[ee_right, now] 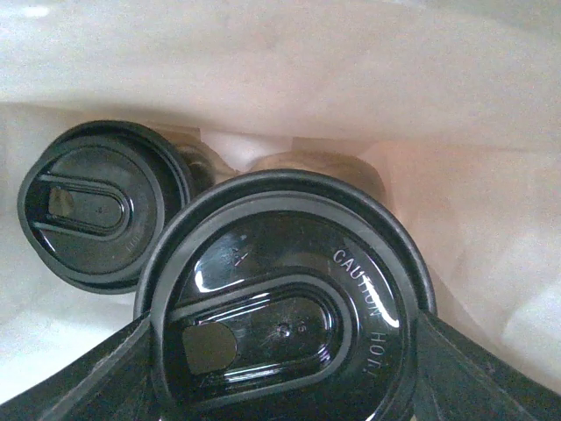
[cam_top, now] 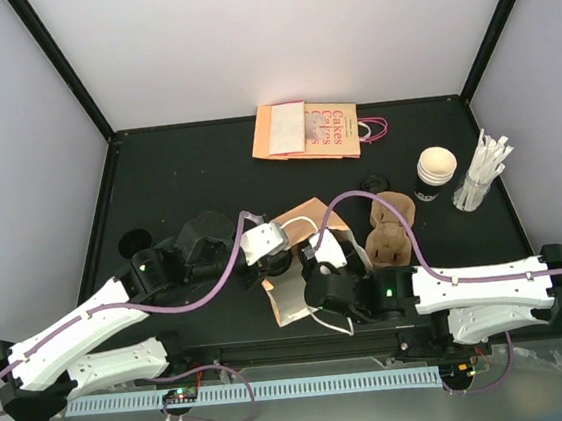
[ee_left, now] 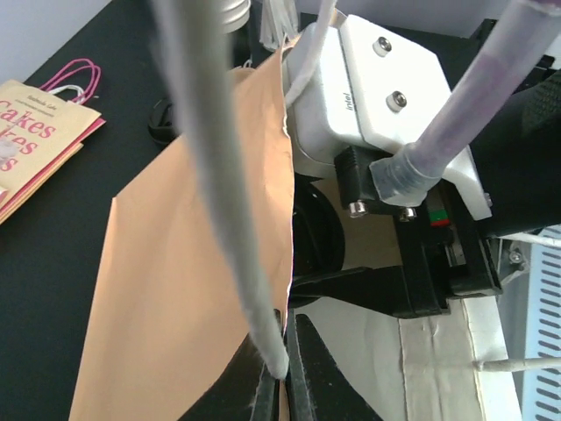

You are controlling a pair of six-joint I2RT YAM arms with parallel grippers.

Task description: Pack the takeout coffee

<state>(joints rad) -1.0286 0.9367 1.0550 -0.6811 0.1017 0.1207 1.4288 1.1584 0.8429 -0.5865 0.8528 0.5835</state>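
A brown paper bag [cam_top: 305, 218] stands at mid-table. My left gripper [ee_left: 285, 377] is shut on the bag's upper edge [ee_left: 175, 289], pinching the paper. My right gripper [ee_right: 285, 355] reaches down inside the bag, its fingers [ee_right: 79, 377] either side of a takeout coffee [ee_right: 285, 307] with a black lid marked "CAUTION HOT". The jaws are shut on that cup. A second lidded black cup [ee_right: 101, 206] stands in the bag beside it. In the top view the bag hides my right fingertips. A black cup without a lid [cam_top: 436, 169] stands at the right.
A brown pulp cup carrier [cam_top: 389, 229] sits right of the bag. A bundle of white wrapped straws [cam_top: 483, 174] stands at the far right. A flat "Cakes" bag [cam_top: 308, 130] with pink handles lies at the back. A loose black lid [cam_top: 372, 182] lies near the carrier.
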